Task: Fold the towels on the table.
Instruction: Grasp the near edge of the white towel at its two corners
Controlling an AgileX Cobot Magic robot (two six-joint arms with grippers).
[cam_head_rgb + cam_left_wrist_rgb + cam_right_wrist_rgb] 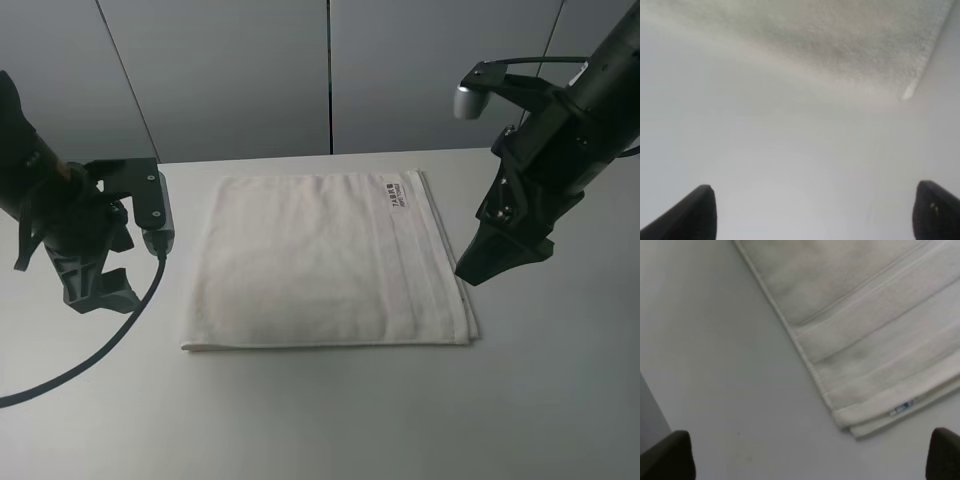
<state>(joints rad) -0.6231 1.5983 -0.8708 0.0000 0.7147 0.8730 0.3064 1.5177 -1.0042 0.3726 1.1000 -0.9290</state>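
Note:
The white terry towel (325,262) lies folded into a flat rectangle in the middle of the white table (320,420). Its woven border band runs along the right edge, and its small label (392,193) sits near the far right corner. My left gripper (100,285) hovers left of the towel, open and empty. The left wrist view shows its gripper (817,215) spread wide over bare table, with the towel (840,40) beyond. My right gripper (478,268) is at the towel's right edge, open and empty. The right wrist view shows a layered towel corner (880,330) and the gripper (807,457) spread.
A black cable (90,360) runs from the left arm across the table's left front. A grey panelled wall (330,70) stands behind the table's far edge. A second printed tag (902,409) peeks from the towel's layered corner.

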